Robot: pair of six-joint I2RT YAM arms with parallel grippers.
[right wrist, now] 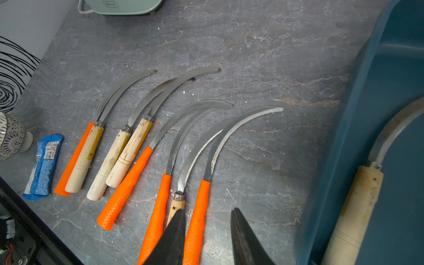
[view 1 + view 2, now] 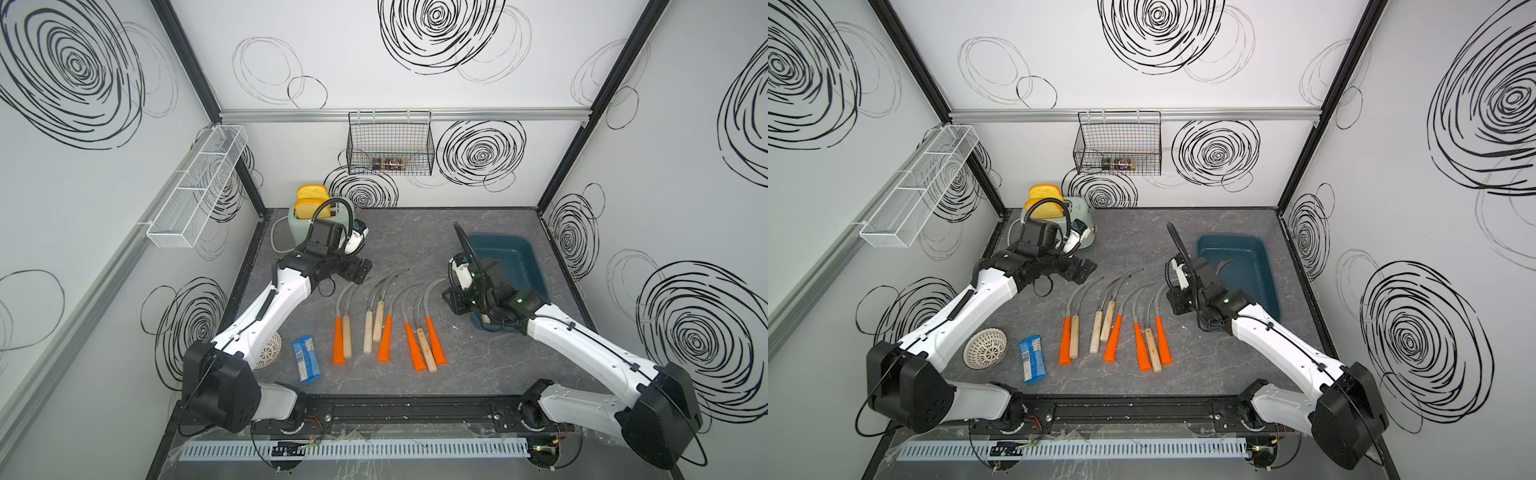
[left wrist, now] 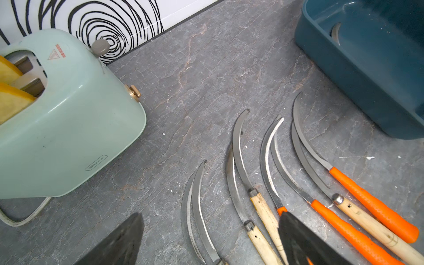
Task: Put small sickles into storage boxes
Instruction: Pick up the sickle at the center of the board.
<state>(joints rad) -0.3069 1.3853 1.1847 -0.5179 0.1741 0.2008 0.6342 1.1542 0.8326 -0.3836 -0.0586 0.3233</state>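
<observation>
**Right gripper** (image 1: 208, 211), beside the storage box (image 1: 339, 165). Its fingers (image 1: 174, 241) stand parted and grip nothing. The gap between them shows only the handle of an orange-handled sickle (image 1: 197, 202), which lies on the table (image 1: 252, 57) beneath them. The box wall rises just outside one finger. Inside the box a wood-handled sickle (image 1: 358, 206) lies lengthwise with its blade pointing away from the fingers. It probably lies this way because the box is long enough to take the whole tool flat. The views do not show whether other sickles lie in the box with it.

**Left gripper** (image 3: 210, 214), hovering above the table. Its fingers (image 3: 119, 241) are spread wide and hold nothing. Between and ahead of them fan the grey blades of the small sickles (image 3: 238, 149) not yet stored. There are eight on the table, in a loose row. Their handles lie side by side and point back toward the arms, and their blades curve away.

**Reading of the layout.** The row likely offers each finger pair a thick, straight handle to close on, which keeps the pads off the thin blades. The box sits on the right arm's side, so that arm seems the natural carrier. The orange-handled sickle under its fingers is the likely next pick. Neighbouring handles touch or nearly touch, so a finger has little room to slip down beside one handle without nudging the next. The toaster (image 3: 68, 137) stands well outside the left fingers and plays no part.
</observation>
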